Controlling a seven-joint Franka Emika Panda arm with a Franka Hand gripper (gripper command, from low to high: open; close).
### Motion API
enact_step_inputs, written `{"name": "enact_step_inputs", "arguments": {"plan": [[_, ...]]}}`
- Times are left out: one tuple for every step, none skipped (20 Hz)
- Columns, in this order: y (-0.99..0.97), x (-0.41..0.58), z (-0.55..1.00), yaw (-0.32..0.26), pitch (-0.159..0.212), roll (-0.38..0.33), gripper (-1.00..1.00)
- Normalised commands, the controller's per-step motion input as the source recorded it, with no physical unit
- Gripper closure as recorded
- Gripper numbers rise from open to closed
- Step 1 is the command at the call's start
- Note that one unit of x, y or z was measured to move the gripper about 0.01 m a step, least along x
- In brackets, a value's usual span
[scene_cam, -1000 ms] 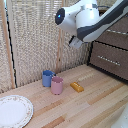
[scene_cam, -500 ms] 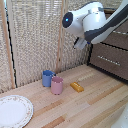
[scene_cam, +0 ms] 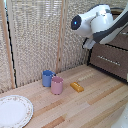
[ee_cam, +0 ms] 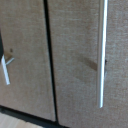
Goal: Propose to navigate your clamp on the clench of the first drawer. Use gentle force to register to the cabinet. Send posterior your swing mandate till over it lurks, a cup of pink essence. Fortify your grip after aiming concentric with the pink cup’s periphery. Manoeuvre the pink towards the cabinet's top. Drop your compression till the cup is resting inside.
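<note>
A pale wooden table [scene_cam: 95,102] fills the lower part of the exterior view, backed by a woven reed screen [scene_cam: 37,40] with wooden posts. The pink cup [scene_cam: 57,85] stands upright on the table, and everything else is placed from it.

Touching or nearly touching the pink cup, just behind it toward the screen, stands a blue mug [scene_cam: 47,78]. A short way from the pink cup toward the exterior view's right lies a small flat yellow block [scene_cam: 77,87]. In front of the pink cup, toward the exterior view's left, a white plate [scene_cam: 14,111] with a patterned rim lies flat on the table.

The cabinet [scene_cam: 112,57] stands well apart from the pink cup, at the exterior view's right edge, dark brown with a silver bar handle [scene_cam: 108,59] across a drawer front. The bulky white robot arm [scene_cam: 97,22] hangs high above the table, well above and to the exterior view's right of the pink cup, in front of the cabinet's upper part. The clamp [scene_cam: 89,43] points nearly level toward the cabinet from the arm's near end; its fingers are too small and blurred to tell whether they are spread or closed.

The wrist view shows dark brown wooden drawer fronts close up, with the clench [ee_cam: 102,52] running as a long slim silver bar across one front. A second silver handle [ee_cam: 5,70] shows on the neighbouring front.
</note>
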Motion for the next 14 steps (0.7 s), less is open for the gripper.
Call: {"name": "enact_step_inputs", "arguments": {"plan": [[-0.49,-0.094,0.02,0.090,0.063,-0.252,-1.00],[-0.49,-0.091,0.02,0.090,0.062,-0.252,-1.00],[-0.49,-0.094,0.02,0.090,0.061,-0.253,-1.00],[-0.50,-0.129,0.06,0.085,0.052,-0.252,-1.00],[-0.49,-0.140,0.07,0.086,0.051,-0.252,-1.00],[-0.53,-0.223,0.13,0.069,0.048,-0.251,-1.00],[-0.57,-0.254,0.12,0.059,0.055,-0.236,-1.00],[-0.62,-0.280,0.10,0.045,0.061,-0.221,-1.00],[-0.69,-0.297,0.03,0.034,0.066,-0.188,-1.00],[-0.72,-0.229,0.07,0.030,0.072,-0.182,-1.00],[-0.77,-0.180,0.04,0.021,0.072,-0.166,-1.00],[-0.78,-0.129,0.00,0.024,0.085,-0.161,-1.00],[-0.88,-0.111,0.00,0.004,0.069,-0.116,-1.00],[-0.90,-0.023,-0.02,0.000,0.059,-0.066,-1.00]]}}
